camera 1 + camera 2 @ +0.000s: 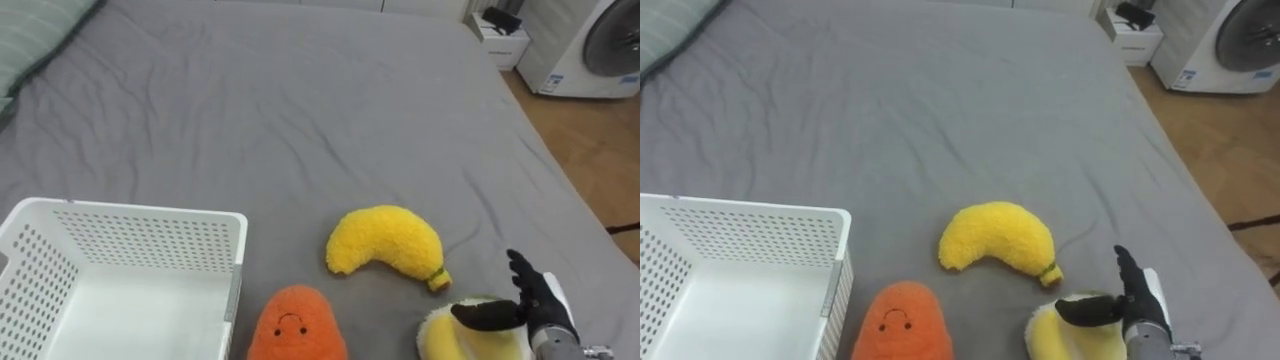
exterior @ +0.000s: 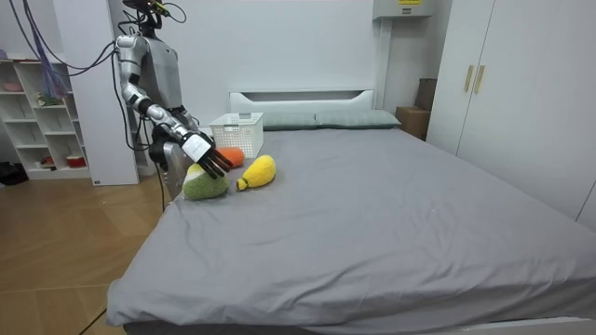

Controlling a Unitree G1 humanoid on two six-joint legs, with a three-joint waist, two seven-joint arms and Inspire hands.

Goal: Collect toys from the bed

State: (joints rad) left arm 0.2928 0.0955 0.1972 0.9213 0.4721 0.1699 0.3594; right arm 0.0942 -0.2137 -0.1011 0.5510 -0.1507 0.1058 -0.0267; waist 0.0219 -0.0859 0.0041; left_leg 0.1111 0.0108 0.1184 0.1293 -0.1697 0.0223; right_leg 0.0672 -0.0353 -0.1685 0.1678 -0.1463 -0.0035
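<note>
Three plush toys lie on the grey bed (image 1: 300, 110): a yellow banana (image 1: 388, 240), an orange toy with a small face (image 1: 296, 325) beside the basket, and a yellow-green round toy (image 1: 465, 338) at the near edge. My right hand (image 1: 535, 300) is open just right of the yellow-green toy, fingers straight and thumb reaching over its top. A white perforated basket (image 1: 130, 215) stands on the bed at the lower left, with nothing visible inside. In the room view I stand at the bedside by the basket (image 2: 237, 124), right arm stretched over the toys.
The bed's right edge drops to a wooden floor (image 1: 600, 170). A washing machine (image 1: 590, 45) and a small white stand (image 1: 503, 40) are beyond it. A striped pillow (image 1: 35, 35) lies at the far left.
</note>
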